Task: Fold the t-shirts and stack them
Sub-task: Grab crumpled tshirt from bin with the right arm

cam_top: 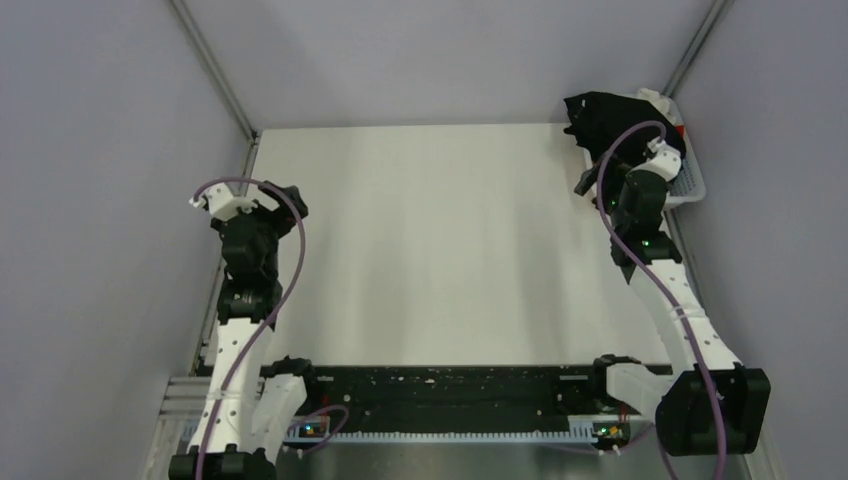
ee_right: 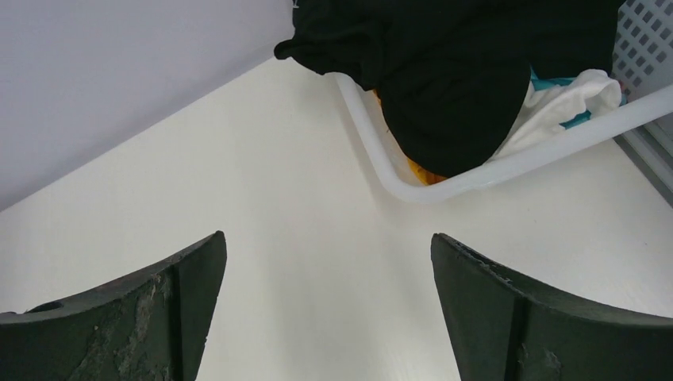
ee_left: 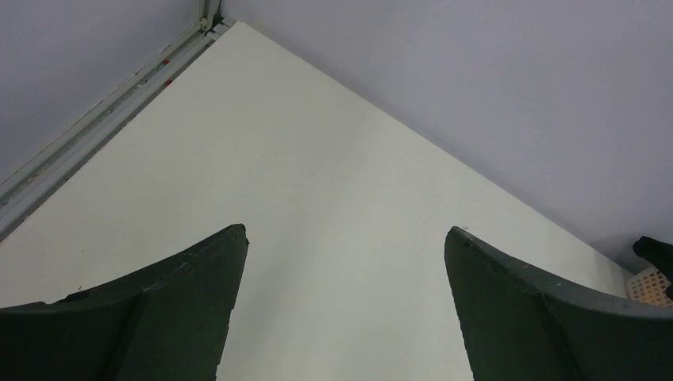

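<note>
Your left tool (ee_left: 347, 232) and right tool (ee_right: 327, 236) are both hanging over the white table (ee_right: 278, 182), fingers spread wide and gripping nothing. Just ahead of the right tool and to its right, the white lattice basket (ee_right: 381, 163) is sitting on the table. The black t-shirt (ee_right: 452, 71) is spilling over its rim, partly covering an orange t-shirt (ee_right: 421, 171) and a white t-shirt (ee_right: 555, 111). The basket is lying far ahead-right of the left tool.
</note>
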Controlling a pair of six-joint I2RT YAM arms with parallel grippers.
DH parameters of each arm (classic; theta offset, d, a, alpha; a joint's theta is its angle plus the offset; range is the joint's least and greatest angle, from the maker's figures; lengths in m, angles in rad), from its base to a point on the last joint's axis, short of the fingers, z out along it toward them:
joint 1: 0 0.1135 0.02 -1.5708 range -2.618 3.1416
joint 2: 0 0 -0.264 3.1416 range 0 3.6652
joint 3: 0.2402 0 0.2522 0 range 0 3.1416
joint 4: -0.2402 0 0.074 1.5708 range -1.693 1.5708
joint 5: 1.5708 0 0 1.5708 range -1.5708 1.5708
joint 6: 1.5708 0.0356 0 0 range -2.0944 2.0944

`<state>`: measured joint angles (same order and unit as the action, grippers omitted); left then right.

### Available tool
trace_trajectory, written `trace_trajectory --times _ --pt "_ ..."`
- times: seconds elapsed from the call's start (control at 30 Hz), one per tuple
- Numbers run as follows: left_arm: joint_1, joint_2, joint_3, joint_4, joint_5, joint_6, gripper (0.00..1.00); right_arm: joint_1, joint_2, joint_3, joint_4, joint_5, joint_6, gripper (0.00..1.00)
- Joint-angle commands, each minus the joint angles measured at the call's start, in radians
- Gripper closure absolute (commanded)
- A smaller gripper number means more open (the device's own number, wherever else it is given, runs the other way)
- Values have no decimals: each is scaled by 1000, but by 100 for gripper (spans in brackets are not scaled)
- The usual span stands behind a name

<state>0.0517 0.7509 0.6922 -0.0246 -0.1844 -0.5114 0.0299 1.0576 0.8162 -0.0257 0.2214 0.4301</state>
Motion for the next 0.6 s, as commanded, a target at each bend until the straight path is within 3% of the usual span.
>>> trace_trajectory --times 0.0,0.13,0.37,0.57 --pt "2 12 66 -26 -9 -20 1 -3 29 92 -29 44 -17 1" --pt "2 20 66 -36 -36 -53 1 -3 90 167 -68 32 -76 1" --pt "3 35 55 -72 -82 -104 1 -25 364 486 -237 58 -130 1" --pt "2 39 -17 16 22 -124 1 -77 635 699 -278 -7 -165 1"
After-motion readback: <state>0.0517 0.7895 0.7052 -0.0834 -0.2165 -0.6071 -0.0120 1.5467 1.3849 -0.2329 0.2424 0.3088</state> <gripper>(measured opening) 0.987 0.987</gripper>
